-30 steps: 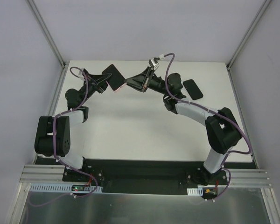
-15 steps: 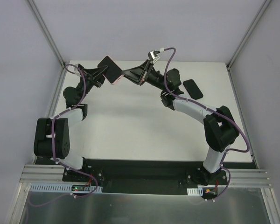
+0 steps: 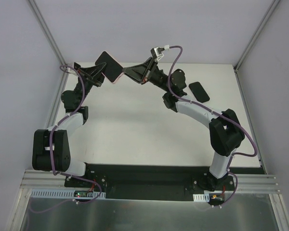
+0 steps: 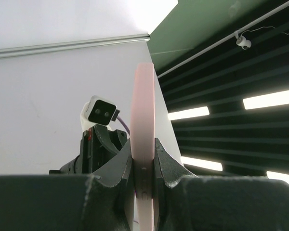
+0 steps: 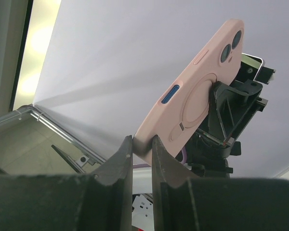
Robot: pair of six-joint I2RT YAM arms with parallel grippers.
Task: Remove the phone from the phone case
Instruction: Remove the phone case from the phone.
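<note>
Aloft, well above the far edge of the table (image 3: 135,130): the phone case (image 3: 117,77), tilted, with the phone (image 3: 108,65) seated in it, dark face turned up toward the overhead camera. Pinched at one edge by the left gripper (image 3: 104,73), jaws narrow and pressed on both sides of the pink shell. Clamped at the opposite corner by the right gripper (image 3: 124,72), likewise nearly closed on it. Flat on the table's far right part, well apart: a second black slab (image 3: 199,91).
</note>
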